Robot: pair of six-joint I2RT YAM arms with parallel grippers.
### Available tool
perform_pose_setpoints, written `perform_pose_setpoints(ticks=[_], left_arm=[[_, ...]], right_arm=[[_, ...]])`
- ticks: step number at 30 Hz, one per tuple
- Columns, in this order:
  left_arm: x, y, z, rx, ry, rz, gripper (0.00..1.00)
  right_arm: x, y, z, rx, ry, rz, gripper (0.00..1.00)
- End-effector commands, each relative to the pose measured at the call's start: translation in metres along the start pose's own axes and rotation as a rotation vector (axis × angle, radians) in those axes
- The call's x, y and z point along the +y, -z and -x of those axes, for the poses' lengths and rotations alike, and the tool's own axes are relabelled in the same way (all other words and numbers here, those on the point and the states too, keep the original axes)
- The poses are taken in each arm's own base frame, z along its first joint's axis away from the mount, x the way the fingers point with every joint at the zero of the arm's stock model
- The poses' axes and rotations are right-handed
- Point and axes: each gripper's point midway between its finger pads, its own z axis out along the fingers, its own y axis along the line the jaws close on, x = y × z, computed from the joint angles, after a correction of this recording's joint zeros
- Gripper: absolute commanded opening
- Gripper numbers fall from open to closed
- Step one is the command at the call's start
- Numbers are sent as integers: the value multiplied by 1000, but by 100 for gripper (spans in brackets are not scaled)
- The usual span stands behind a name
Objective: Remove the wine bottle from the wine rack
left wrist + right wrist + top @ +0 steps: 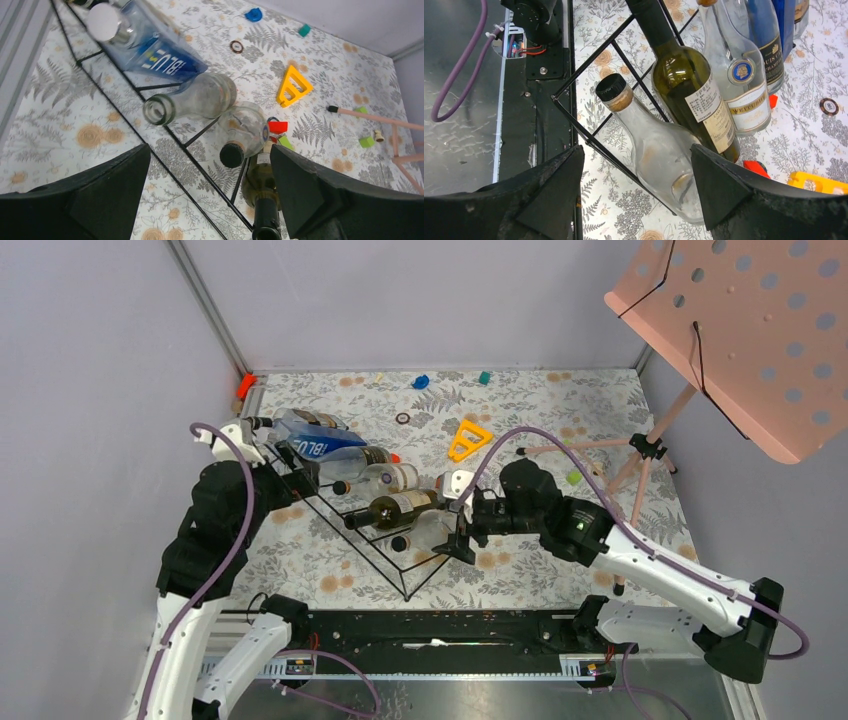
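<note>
the wine rack lies on the left half of the tabletop, running from near the far left corner toward the middle of the near edge. several bottles lie on their sides on it: a dark-necked bottle at the far end, then a blue bottle, two clear bottles next, then the dark green wine bottle, and a clear capped bottle closest to the near edge. the left fingers are spread apart, gripping nothing, at the rack's far left end above the bottle necks. the right fingers are spread wide on the rack's right side, with the capped bottle's base between them; i cannot tell whether they touch it. the wine bottle rests on the rack just beside the capped bottle, its label showing.
</note>
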Motion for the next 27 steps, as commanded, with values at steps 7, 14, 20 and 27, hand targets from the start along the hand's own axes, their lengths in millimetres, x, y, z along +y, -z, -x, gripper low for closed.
perform_pose_setpoints(ticks=[7,14,20,27], left_arm=[[31,15,42,-69,270,251,99],[80,18,51,-119,432,455,99],[121,-18,28,-49,681,424,98],[167,-43,-6,6,883,432,89]], right_arm=[[28,-6,3,-91,94,51,83],[62,-23,-16,-80,111,77,78],[65,-33,-10,-136,97,48,74],[58,-42,-15,-137,83,-1,71]])
